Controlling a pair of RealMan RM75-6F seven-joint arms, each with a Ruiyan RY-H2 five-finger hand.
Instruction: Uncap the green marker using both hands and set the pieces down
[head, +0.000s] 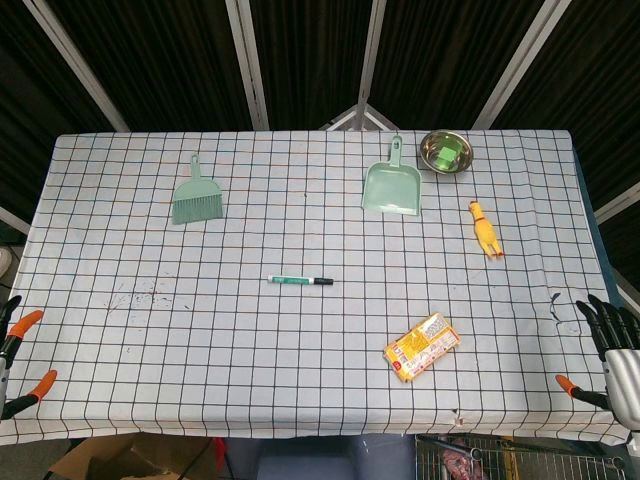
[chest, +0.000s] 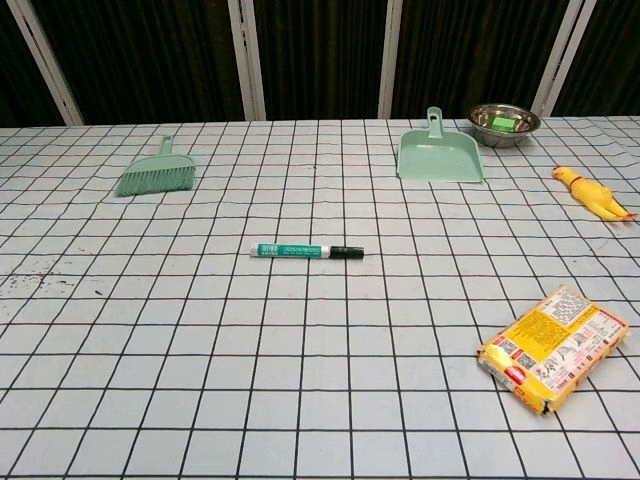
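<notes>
I see the green marker (head: 299, 280) lying flat near the middle of the bench (head: 200, 380), on the checked cloth. Its long axis runs left to right across my head view, nearly parallel to the near edge. The green-labelled barrel sits toward my left and the black cap (head: 323, 281) points toward my right; the cap is on. In the chest view the marker (chest: 306, 250) lies the same way, the dark end to the right.

Neither robot hand touches it. My left robot hand (head: 12, 350) shows only at the lower left corner of the head view, off the bench edge, dark fingers apart with orange tips, holding nothing. My right robot hand (head: 612, 340) sits at the lower right corner, beside the bench edge, fingers spread upward and empty. Both are well apart from the marker. The chest view shows neither hand.

Beyond the marker, a green hand brush (head: 196, 192) lies far left, and a green dustpan (head: 392, 182) lies a little right of centre with its handle pointing away from me. A metal bowl (head: 445, 152) stands just beside the dustpan. A yellow rubber chicken (head: 485, 229) lies near the right edge. A yellow snack packet (head: 422, 346) lies nearer me, right of the marker.
</notes>
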